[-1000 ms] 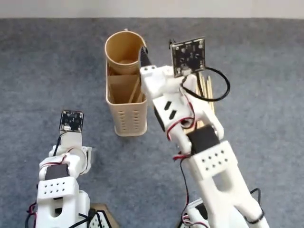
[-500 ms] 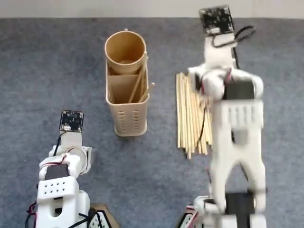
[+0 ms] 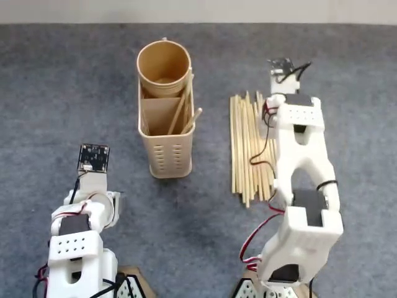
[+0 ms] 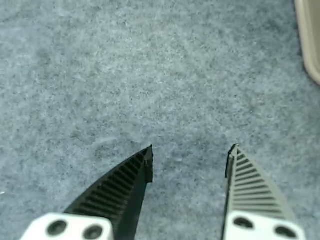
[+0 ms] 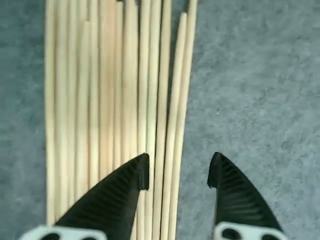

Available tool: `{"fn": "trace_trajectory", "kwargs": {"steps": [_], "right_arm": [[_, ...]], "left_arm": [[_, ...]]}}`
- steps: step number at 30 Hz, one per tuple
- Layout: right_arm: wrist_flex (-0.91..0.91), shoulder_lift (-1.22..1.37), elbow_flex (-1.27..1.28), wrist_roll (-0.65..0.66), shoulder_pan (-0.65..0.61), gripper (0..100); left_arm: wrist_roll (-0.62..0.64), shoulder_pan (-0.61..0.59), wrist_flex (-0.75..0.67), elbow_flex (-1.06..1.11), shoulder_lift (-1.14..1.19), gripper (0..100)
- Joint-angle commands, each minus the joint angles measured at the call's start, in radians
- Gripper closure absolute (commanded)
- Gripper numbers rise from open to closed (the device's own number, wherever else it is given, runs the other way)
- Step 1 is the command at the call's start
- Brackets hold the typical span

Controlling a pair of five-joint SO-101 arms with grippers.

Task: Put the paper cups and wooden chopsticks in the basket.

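Observation:
A tan slotted basket (image 3: 165,139) stands on the grey carpet with a paper cup (image 3: 163,65) upright in its far compartment. A few wooden chopsticks (image 3: 185,110) lean in its near compartment. A pile of several chopsticks (image 3: 248,148) lies on the carpet to the basket's right. My right gripper (image 5: 179,167) hangs open just above this pile (image 5: 115,90), one finger over the sticks and the other over bare carpet beside them. My left gripper (image 4: 190,155) is open and holds nothing, low over bare carpet near the front left.
The right arm (image 3: 303,161) stretches along the right side of the pile. The left arm (image 3: 84,211) sits folded at the front left. A corner of the basket (image 4: 311,45) is just visible in the left wrist view.
The right arm has swung away from the basket, out to the right, and come down over the chopstick pile. The left arm has not moved.

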Motion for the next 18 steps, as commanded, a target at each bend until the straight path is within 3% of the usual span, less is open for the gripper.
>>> {"fn": "trace_trajectory", "kwargs": {"steps": [1, 18], "right_arm": [[-0.048, 0.042, -0.005, 0.017, 0.048, 80.7], [-0.082, 0.174, -0.007, 0.017, 0.042, 82.3]], "left_arm": [[0.008, 0.016, -0.012, -0.005, -0.005, 74], [0.008, 0.016, -0.012, -0.005, -0.005, 74]]}}
